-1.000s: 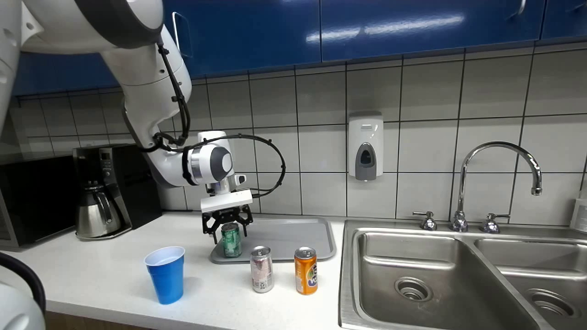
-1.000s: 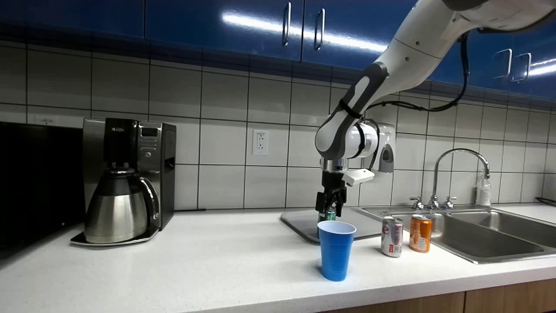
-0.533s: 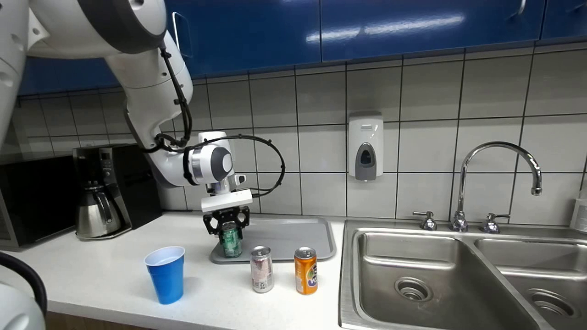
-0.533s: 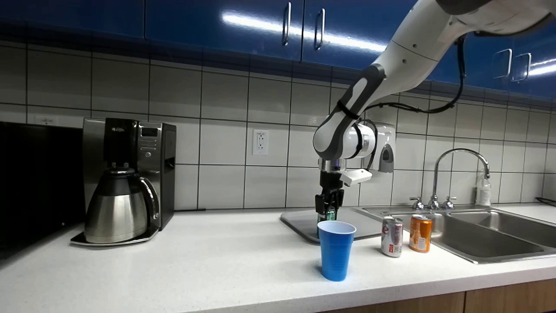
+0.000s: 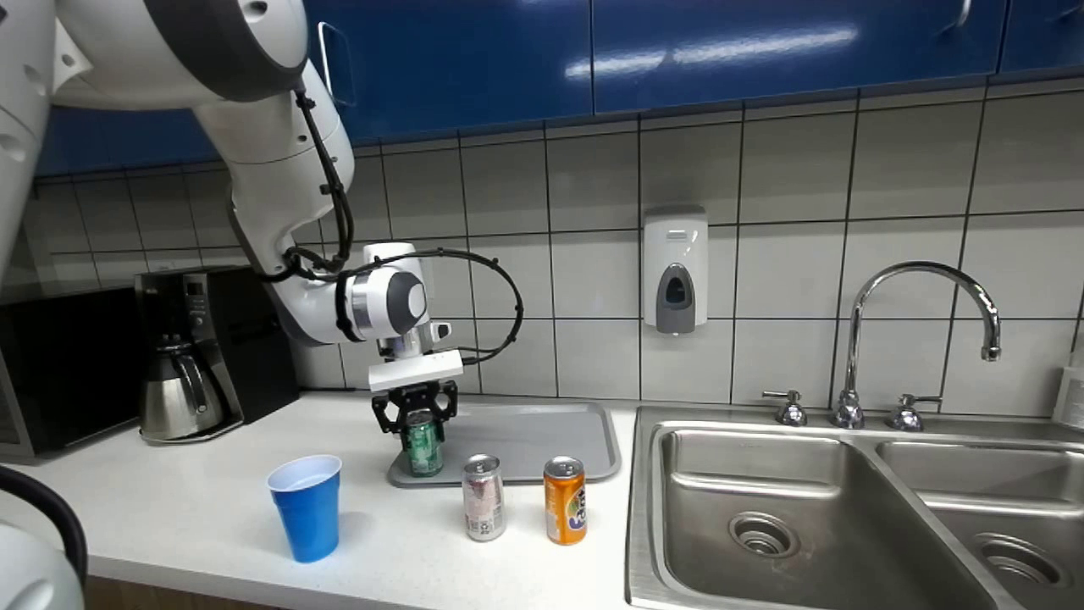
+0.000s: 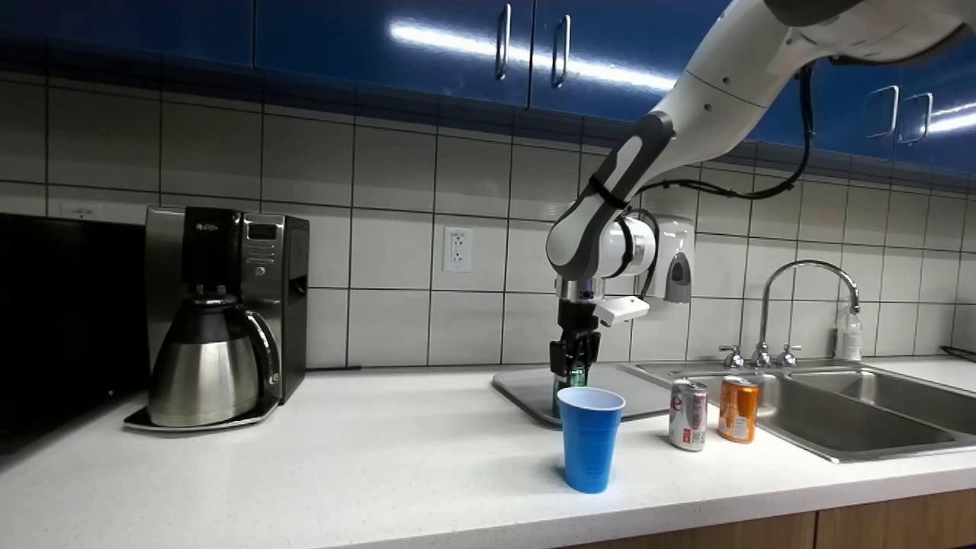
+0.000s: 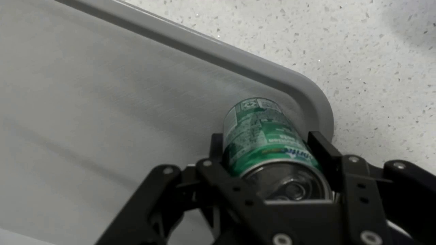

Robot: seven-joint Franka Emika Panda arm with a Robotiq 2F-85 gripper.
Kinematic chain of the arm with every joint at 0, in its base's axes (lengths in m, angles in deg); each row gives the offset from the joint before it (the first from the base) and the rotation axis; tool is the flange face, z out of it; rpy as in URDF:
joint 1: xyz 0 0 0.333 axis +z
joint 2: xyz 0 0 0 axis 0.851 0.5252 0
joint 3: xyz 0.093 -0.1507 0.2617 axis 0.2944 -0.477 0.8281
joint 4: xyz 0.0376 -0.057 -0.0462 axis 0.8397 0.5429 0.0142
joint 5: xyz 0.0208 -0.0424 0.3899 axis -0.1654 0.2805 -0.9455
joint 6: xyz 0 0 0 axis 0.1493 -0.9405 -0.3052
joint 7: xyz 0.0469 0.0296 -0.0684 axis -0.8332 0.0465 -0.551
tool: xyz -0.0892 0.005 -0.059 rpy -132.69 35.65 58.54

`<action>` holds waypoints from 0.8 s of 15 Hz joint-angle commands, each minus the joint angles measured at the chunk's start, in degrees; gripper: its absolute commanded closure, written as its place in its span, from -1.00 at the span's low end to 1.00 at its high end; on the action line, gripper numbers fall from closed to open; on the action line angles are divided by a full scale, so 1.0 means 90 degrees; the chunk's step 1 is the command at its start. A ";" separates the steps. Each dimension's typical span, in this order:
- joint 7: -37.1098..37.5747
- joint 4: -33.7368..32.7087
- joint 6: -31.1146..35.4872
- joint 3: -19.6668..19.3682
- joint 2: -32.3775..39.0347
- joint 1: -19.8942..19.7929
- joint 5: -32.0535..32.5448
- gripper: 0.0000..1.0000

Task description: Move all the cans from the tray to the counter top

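Note:
The green can (image 7: 262, 132) stands near a rounded corner of the grey tray (image 7: 102, 78), and my gripper (image 7: 265, 136) is shut on its upper part with a finger on either side. In an exterior view the same green can (image 5: 425, 455) shows below the gripper (image 5: 423, 436); whether its base still touches the tray (image 5: 533, 436) I cannot tell. Off the tray, the silver-grey can (image 5: 483, 500) and the orange can (image 5: 565, 501) stand upright on the white counter top (image 5: 406, 559). Behind the blue cup, the green can's lower part is hidden in an exterior view.
A blue plastic cup (image 6: 591, 446) stands on the counter in front of the tray. The steel sink (image 5: 762, 508) with its tall faucet (image 5: 923, 267) lies beyond the orange can. A coffee maker (image 6: 229, 320) stands at the far left, and a soap dispenser (image 5: 675, 271) hangs on the tiles.
The fingers, apart around the green can a second ago, have come together on it. Since then gripper and can have shifted slightly left in both exterior views. The other cans have not moved.

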 commanded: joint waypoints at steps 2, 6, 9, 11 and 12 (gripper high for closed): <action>0.0048 0.0246 0.0093 0.0131 -0.0332 -0.0054 0.0062 0.24; 0.0060 0.0543 0.0259 0.0157 -0.0564 -0.0082 0.0023 0.24; 0.0082 0.0864 0.0422 0.0149 -0.0798 -0.0087 0.0019 0.24; 0.0066 0.1094 0.0508 0.0159 -0.0959 -0.0097 -0.0007 0.24; 0.0076 0.1214 0.0553 0.0156 -0.1042 -0.0094 -0.0010 0.24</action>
